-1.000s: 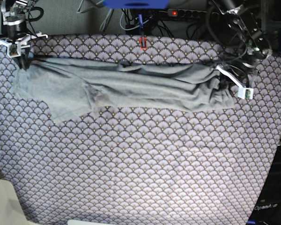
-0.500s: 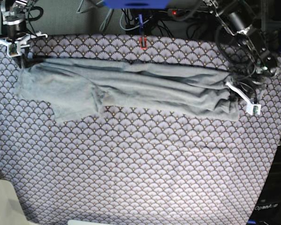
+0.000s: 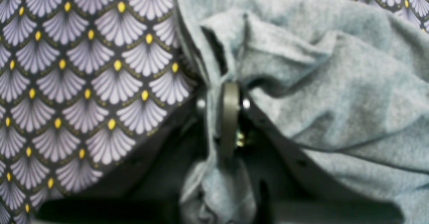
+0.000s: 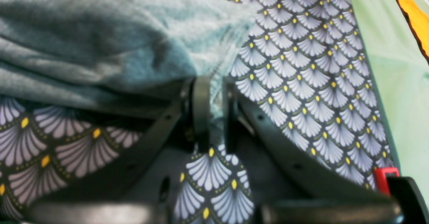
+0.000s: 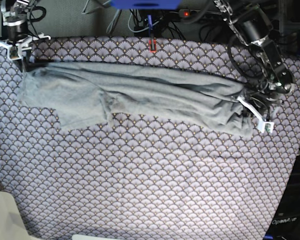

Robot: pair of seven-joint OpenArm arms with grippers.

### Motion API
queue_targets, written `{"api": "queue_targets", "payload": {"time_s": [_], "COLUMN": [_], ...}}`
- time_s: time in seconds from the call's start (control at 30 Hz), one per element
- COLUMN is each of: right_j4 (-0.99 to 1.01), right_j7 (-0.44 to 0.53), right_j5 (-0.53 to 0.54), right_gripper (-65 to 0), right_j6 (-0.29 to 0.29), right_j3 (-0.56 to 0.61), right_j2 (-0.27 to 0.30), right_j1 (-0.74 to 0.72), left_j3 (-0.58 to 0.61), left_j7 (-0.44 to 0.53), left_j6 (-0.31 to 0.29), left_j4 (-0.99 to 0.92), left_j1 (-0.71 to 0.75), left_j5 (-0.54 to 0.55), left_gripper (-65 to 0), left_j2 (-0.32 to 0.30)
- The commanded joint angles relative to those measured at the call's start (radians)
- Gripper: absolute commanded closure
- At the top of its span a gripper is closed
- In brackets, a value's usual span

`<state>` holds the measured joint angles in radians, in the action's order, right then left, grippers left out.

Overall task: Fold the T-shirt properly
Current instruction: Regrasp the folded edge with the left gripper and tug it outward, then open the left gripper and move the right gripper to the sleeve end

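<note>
The light grey T-shirt point(image 5: 140, 92) lies stretched in a long, loosely folded band across the back half of the table, one sleeve point(image 5: 80, 107) spread toward the front at the left. My left gripper point(image 5: 247, 107) is at the band's right end, shut on bunched shirt fabric point(image 3: 335, 83); in the left wrist view the left gripper point(image 3: 223, 96) pinches a thin fold. My right gripper point(image 5: 24, 62) is at the back left corner, shut on the shirt's other end. In the right wrist view the right gripper point(image 4: 214, 90) clamps the shirt's edge point(image 4: 100, 43) just above the cloth.
The purple-grey scallop-patterned table cloth point(image 5: 150, 180) covers the whole table. A red clip point(image 5: 152, 46) sits at the back edge, with cables and a power strip point(image 5: 200, 14) behind it. A black box point(image 5: 285, 220) stands beyond the table's right front corner.
My left gripper has moved toward the front, dragging the shirt's right end with it. The band is now pulled longer and straighter. The right gripper has stayed in place.
</note>
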<state>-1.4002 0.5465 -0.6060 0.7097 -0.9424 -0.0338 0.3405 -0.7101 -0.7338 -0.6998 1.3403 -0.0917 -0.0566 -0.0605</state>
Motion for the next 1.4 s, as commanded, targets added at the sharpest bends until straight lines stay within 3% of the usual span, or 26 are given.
{"api": "queue_targets", "payload": {"time_s": [0.0,0.1,0.3,0.7,0.9,1.17,1.27,1.37], "right_j4": [-0.014,-0.014,-0.014,-0.066,-0.074,-0.178,-0.229,-0.258], "right_j7": [0.028,0.028,0.028,0.033,0.036,0.020,-0.107,-0.325], "right_j5": [0.019,0.019,0.019,0.036,0.165,0.169,0.157,0.039], "right_gripper": [-8.5,-8.5,-8.5,-8.5,-8.6,-8.7,-12.3,-17.1], "right_j6": [-0.012,-0.012,-0.012,-0.012,-0.012,-0.012,-0.012,-0.012], "right_j3": [-0.017,-0.019,-0.019,-0.057,-0.091,-0.116,-0.094,-0.063], "right_j2": [0.013,0.013,0.013,0.012,0.019,0.024,-0.016,-0.054], "right_j1": [0.002,0.002,0.002,-0.001,-0.002,-0.185,-0.330,-0.475], "left_j3": [0.002,-0.003,-0.006,-0.007,-0.012,-0.144,-0.161,-0.179], "left_j7": [0.018,0.018,0.026,0.026,0.018,0.018,0.018,0.018], "left_j6": [0.002,0.002,0.002,0.002,0.002,0.002,0.002,0.002], "left_j4": [0.014,0.014,0.024,0.124,0.201,0.206,0.206,0.206], "left_j1": [-0.016,-0.007,0.039,0.103,0.122,0.129,0.134,0.135], "left_j5": [0.010,0.010,0.010,0.021,0.021,0.021,0.021,0.016], "left_gripper": [0.0,-2.8,-29.8,-59.6,-61.9,-61.9,-61.9,-61.9], "left_j2": [-0.025,-0.037,-0.037,-0.037,-0.034,-0.035,-0.037,-0.037]}}
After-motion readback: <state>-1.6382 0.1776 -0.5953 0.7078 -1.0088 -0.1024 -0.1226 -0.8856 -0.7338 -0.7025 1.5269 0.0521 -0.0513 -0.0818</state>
